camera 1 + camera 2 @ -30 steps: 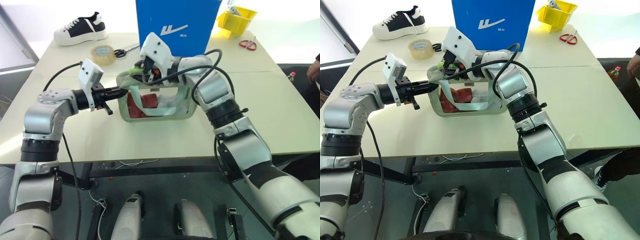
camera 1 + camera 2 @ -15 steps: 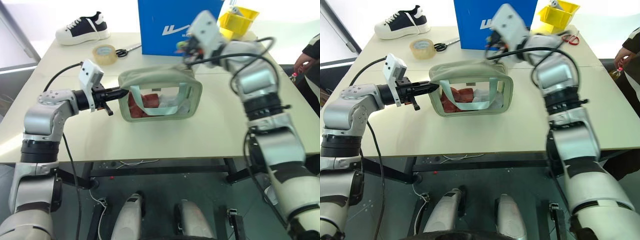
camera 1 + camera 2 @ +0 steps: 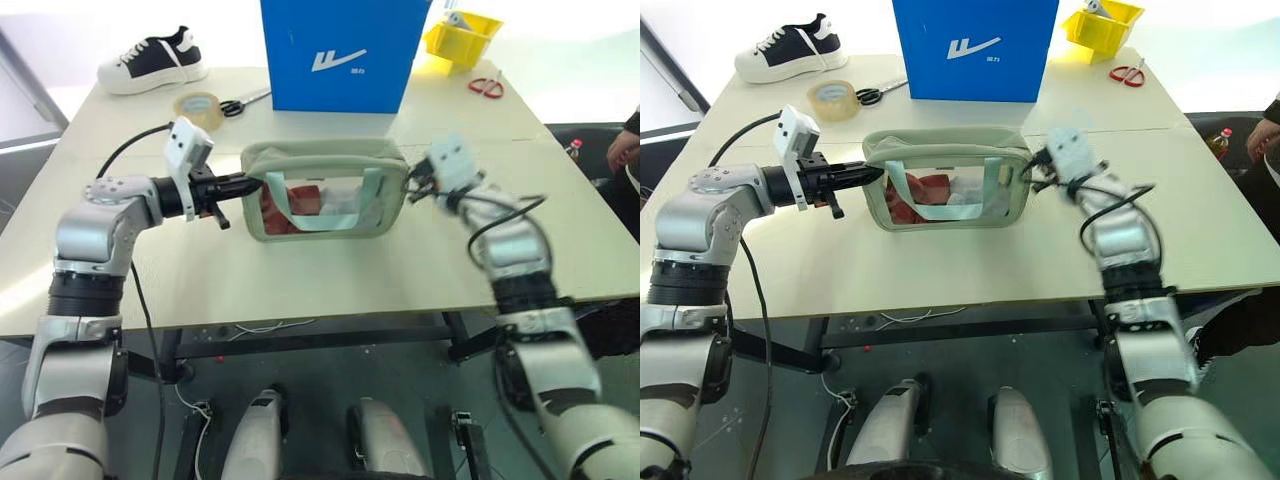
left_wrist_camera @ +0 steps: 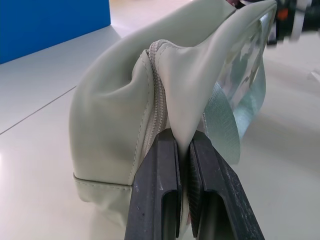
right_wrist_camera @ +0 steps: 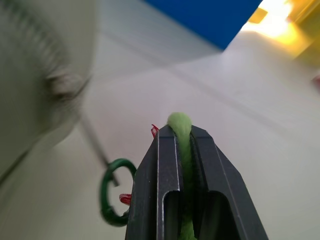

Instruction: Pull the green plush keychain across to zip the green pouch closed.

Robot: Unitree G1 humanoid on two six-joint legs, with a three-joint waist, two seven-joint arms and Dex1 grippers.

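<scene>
The pale sage green pouch stands upright on the table, its clear window showing red contents. Its zipper line looks drawn together along the top. My left gripper is shut on a fold of fabric at the pouch's left end, and the pinch shows close up in the left wrist view. My right gripper sits just off the pouch's right end. It is shut on the lime-green plush keychain, whose dark green ring hangs on a thin link to the pouch.
Behind the pouch stands a big blue box. At the back left are a black-and-white shoe, a tape roll and black scissors. A yellow bin and red scissors lie back right. A person's hand shows at the right edge.
My right gripper carried the keychain from the pouch's left end across its top to the right end, then dropped lower. The pouch top went from gaping to closed. The left gripper kept its hold.
</scene>
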